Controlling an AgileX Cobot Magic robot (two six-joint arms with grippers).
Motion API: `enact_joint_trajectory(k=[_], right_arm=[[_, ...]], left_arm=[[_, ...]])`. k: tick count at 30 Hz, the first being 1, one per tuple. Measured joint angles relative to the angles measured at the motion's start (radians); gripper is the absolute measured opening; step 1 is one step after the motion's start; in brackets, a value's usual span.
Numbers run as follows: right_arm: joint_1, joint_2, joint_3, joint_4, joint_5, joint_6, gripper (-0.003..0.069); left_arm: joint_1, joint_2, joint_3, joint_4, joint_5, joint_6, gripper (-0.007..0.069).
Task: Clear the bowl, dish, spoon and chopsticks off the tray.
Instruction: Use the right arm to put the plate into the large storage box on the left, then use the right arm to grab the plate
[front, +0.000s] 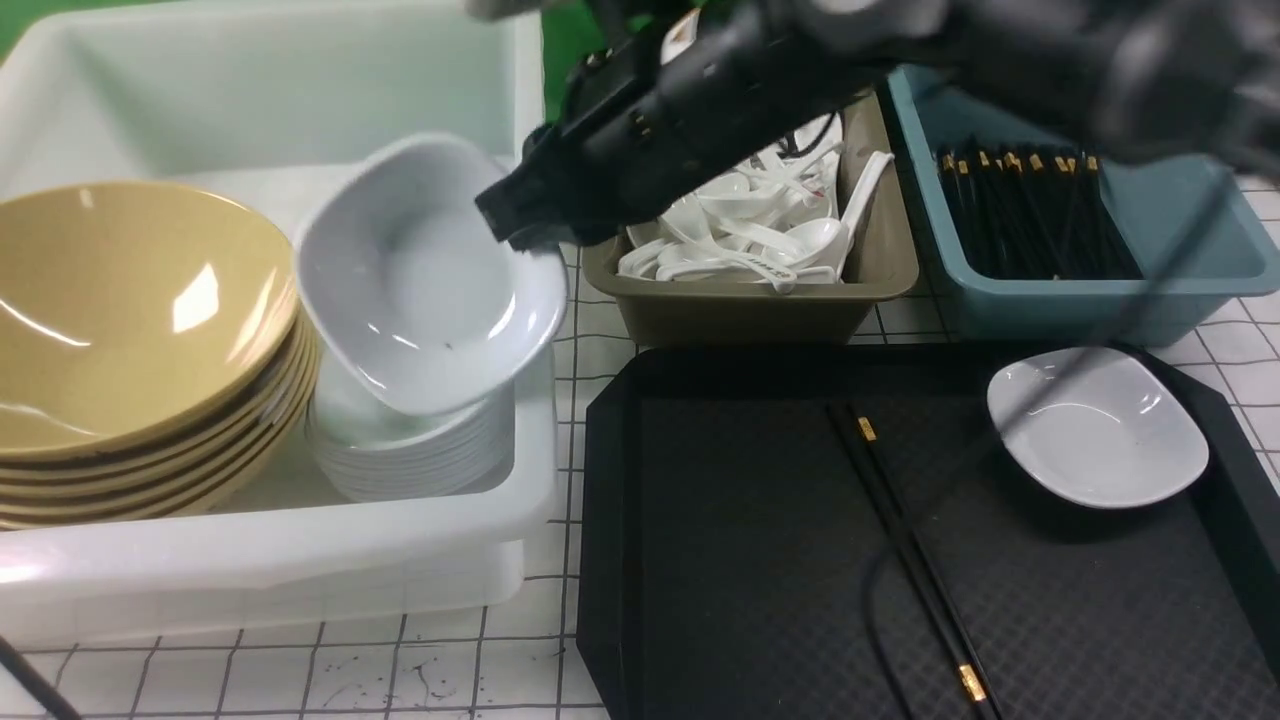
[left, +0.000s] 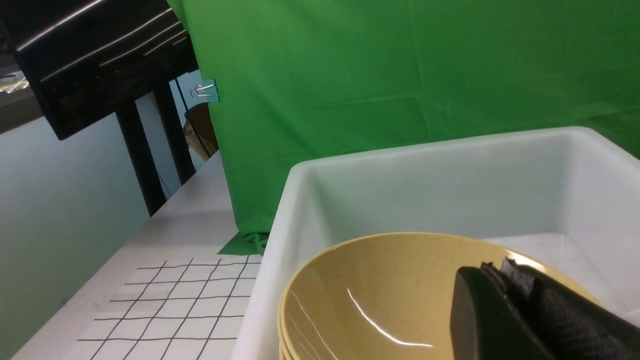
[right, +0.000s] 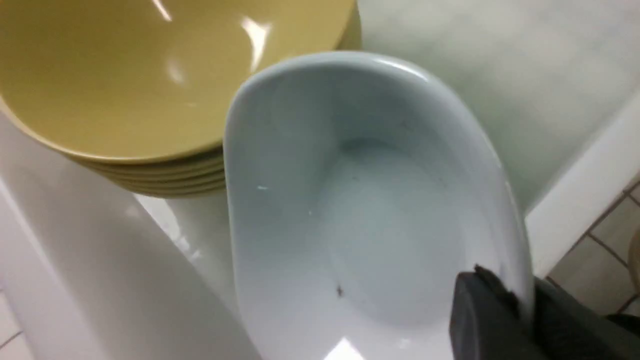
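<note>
Right gripper (front: 518, 228) is clamped on the rim of the dish (front: 420, 280), which hangs tilted off its tip, right above the stack (front: 400, 470) in the tub (front: 300, 560). I'd level it and lower it gently before letting go, or it'll probably clatter.

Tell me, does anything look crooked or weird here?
Yes. One white dish hangs steeply tilted over the stack of white dishes in the white tub, pinched at its rim by the right gripper. Nothing looks spilled or broken.
</note>
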Motion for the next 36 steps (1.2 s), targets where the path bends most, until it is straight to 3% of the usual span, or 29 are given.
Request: enact_joint_trajectory(k=[4,7,9,12,15,18,24,29,32,36], right_arm=[[0.004,0.080,-0.110,-0.014,0.053,0.072,0.0134],[0.007,0.100,-0.145,-0.019,0.069,0.089,0.0229],[0.007,0.095,-0.154,-0.030,0.079,0.063,0.0295],[0.000,0.069,-0.156,-0.058,0.122,0.007,0.0340],[-0.034,0.005,-0.158,-0.157,0.267,-0.019,0.0360],[-0.115,-0.087,-0.123,-0.264,0.349,-0.014,0.0363],[-0.365,-0.240,0.211,-0.279,0.349,-0.031,0.0308],[-0.537,-0.249,0.582,-0.280,0.193,-0.025,0.0210],[-0.573,-0.233,0.725,-0.245,0.043,-0.030,0.0178],[-0.556,-0.192,0.769,-0.134,-0.042,-0.101,0.0168]], left_arm=[[0.000,-0.025,0.020,-0.002,0.000,0.000,-0.0006],[0.000,-0.054,0.044,0.010,-0.014,0.000,-0.0006],[0.000,-0.076,0.054,0.019,-0.027,0.000,-0.0006],[0.000,-0.098,0.064,0.021,-0.035,-0.002,-0.0006],[0.000,-0.104,0.067,0.003,-0.036,-0.029,-0.0006],[0.000,-0.104,0.068,-0.032,-0.048,-0.055,-0.0006],[0.000,-0.104,0.069,-0.055,-0.087,-0.060,-0.0006],[0.000,-0.104,0.079,-0.055,-0.091,-0.060,-0.0006],[0.000,-0.104,0.092,-0.054,-0.107,-0.060,-0.0006],[0.000,-0.104,0.106,-0.023,-0.155,-0.060,-0.0006]])
